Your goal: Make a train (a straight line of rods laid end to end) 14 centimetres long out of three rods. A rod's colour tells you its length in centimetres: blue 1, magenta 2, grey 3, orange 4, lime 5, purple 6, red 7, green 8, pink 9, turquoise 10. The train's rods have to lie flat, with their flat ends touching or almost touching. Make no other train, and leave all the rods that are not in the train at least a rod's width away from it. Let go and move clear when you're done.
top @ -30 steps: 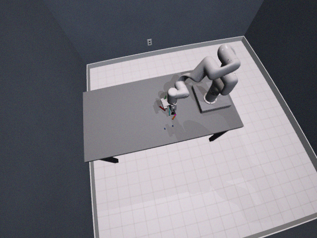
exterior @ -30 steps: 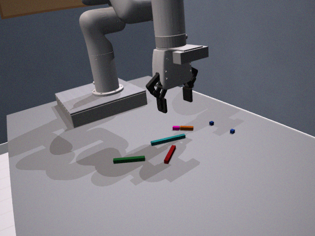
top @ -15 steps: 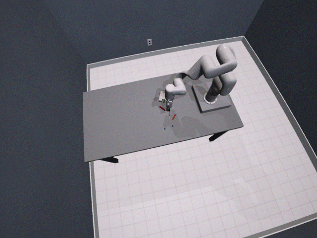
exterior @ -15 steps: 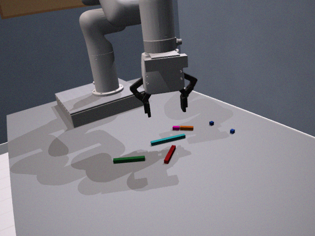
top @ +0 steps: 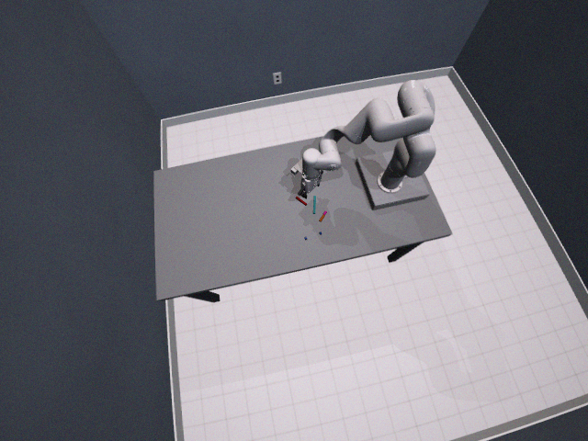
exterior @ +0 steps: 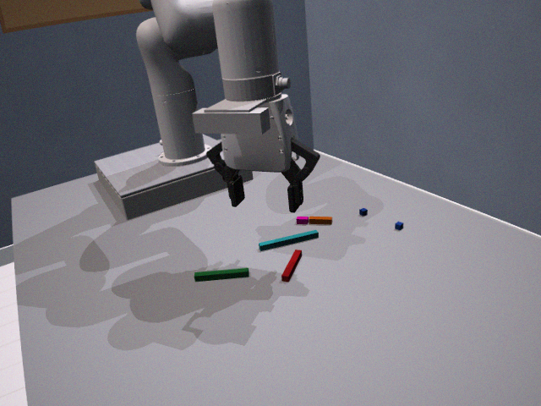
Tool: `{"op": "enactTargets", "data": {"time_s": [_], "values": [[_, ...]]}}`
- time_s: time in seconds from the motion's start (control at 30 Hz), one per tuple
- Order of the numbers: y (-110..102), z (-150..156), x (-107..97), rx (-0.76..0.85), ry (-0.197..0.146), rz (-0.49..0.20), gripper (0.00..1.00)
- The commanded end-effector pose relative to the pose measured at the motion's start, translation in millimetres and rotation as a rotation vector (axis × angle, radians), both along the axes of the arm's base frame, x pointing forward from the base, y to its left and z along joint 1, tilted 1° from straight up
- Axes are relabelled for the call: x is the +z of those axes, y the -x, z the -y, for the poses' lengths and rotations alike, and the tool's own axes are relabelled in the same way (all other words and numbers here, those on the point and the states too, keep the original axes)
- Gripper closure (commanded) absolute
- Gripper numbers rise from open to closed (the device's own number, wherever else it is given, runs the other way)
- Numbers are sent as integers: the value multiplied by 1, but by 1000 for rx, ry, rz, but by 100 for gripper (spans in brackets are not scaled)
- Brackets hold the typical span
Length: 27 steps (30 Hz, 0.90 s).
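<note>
Top view: table (top: 213, 246), rods clustered mid-surface, well away from every edge; gripper (top: 310, 188) near red rod (top: 300, 200).

Exterior view: gripper (exterior: 265, 196) spread, empty, hovering. Magenta rod (exterior: 302, 220) touched orange rod (exterior: 319, 220) end to end; turquoise rod (exterior: 288, 239), green rod (exterior: 221, 274) lay apart.

Grey table (top: 213, 246) spreads beneath end effector, dark legs (top: 204, 296) showing at its near edge. Raised grey pedestal block (exterior: 131, 205) behind end effector. Pale tiled floor (top: 356, 356) far below, grey border around. Wall outlet (top: 277, 77) well beyond, on dark wall.
</note>
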<state>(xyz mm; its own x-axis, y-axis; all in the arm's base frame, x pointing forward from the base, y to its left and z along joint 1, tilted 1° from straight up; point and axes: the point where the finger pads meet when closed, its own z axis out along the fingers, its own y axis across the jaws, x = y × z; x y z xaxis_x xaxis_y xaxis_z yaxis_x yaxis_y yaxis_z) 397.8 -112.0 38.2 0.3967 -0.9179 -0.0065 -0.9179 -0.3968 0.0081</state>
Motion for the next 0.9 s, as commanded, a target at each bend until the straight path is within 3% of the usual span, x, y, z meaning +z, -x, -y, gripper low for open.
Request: {"op": "enactTargets", "data": {"time_s": [0.0,0.37,0.43,0.5,0.87], "values": [[0,13,0,-167,2,3,0],[5,44,-3,-576,5,3,0],[5,44,-3,-576,5,3,0],[8,54,-5,-709,6,3,0],[16,83,-8,-1084,8,3,0]]}}
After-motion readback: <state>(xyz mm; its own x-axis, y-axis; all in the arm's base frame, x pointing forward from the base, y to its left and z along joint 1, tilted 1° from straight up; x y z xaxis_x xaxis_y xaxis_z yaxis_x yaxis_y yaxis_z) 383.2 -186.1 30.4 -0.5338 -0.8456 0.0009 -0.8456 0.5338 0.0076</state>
